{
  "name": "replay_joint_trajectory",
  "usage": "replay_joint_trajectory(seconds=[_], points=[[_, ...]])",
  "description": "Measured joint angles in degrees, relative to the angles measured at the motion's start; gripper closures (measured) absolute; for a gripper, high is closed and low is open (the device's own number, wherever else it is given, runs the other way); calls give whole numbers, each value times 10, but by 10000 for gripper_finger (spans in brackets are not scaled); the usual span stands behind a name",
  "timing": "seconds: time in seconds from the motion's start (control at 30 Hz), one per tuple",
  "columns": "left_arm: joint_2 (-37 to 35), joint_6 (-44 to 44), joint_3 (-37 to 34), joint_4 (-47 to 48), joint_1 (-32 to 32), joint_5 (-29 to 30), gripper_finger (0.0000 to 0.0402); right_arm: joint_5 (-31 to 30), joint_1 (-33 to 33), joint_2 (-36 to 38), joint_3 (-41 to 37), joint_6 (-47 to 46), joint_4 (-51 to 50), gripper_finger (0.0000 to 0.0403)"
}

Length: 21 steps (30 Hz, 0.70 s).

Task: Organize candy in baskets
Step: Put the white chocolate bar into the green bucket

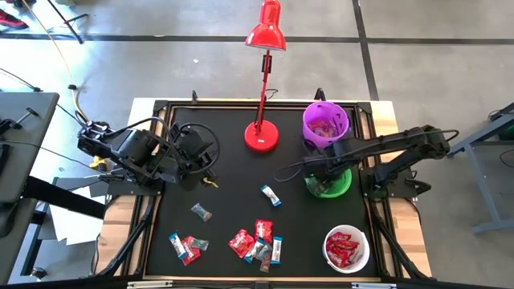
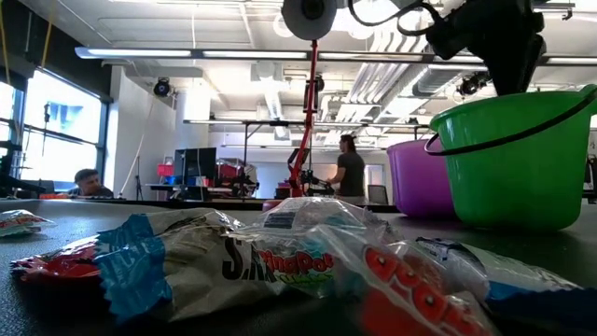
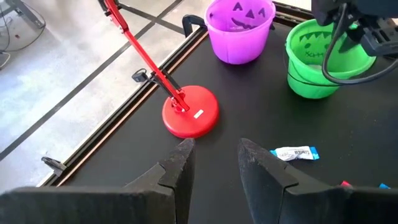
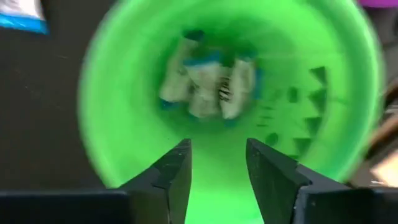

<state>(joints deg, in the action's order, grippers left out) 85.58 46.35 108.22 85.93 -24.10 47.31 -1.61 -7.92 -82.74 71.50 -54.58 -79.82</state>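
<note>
Black-topped table (image 1: pixel 233 172) on a pale wooden frame, stood on a grey concrete floor crossed by dark lines. Red desk lamp (image 1: pixel 262 135) planted at the far middle of the table, shade leaning out beyond the far edge. Beyond the table, an open workshop with ceiling pipes and big windows at the left; one person (image 2: pixel 351 170) standing far back, another (image 2: pixel 87 182) seated at the left.

Purple basket (image 1: pixel 325 123) at the far right, green basket (image 1: pixel 338 185) just nearer and touching or almost touching it, white basket (image 1: pixel 347 249) at the near right holding red-wrapped candy (image 1: pixel 344 247). Blue-and-white candy (image 4: pixel 208 84) lying at the bottom of the green basket, blurred. Loose candy (image 1: pixel 257 241) scattered along the near edge, one blue-and-white piece (image 1: pixel 271 195) alone mid-table, a dark one (image 1: pixel 201 212) to its left.

Right end effector (image 4: pixel 217 168) hung directly above the green basket's mouth, fingers apart and gripping nothing, the candy below it lying free inside. Left end effector (image 3: pixel 214 165) waited over the left part of the table, near the lamp's base, fingers apart and empty, well apart from any candy.
</note>
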Motion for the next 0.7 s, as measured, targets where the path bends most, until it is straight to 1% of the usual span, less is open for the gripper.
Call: replay_joint_trajectory(seconds=[0.07, 0.17, 0.27, 0.33, 0.5, 0.63, 0.7], points=[[0, 0, 0, 0, 0, 0, 293, 29, 0, 0, 0, -17, 46, 251], [0, 0, 0, 0, 0, 0, 293, 53, -6, 0, 0, -12, 168, 250], [0, 1, 0, 0, 1, 0, 293, 47, -16, 0, 1, 7, 301, 250], [0, 4, 0, 0, 1, 0, 293, 29, -20, -4, 2, 11, 359, 250], [0, 16, 0, 0, 1, 0, 293, -15, -20, -51, 2, -11, 378, 250], [0, 16, 0, -2, 1, 0, 293, -17, -17, -118, 1, -18, 379, 250], [0, 16, 0, -2, 1, 0, 293, -9, -14, -148, 1, -19, 387, 250]])
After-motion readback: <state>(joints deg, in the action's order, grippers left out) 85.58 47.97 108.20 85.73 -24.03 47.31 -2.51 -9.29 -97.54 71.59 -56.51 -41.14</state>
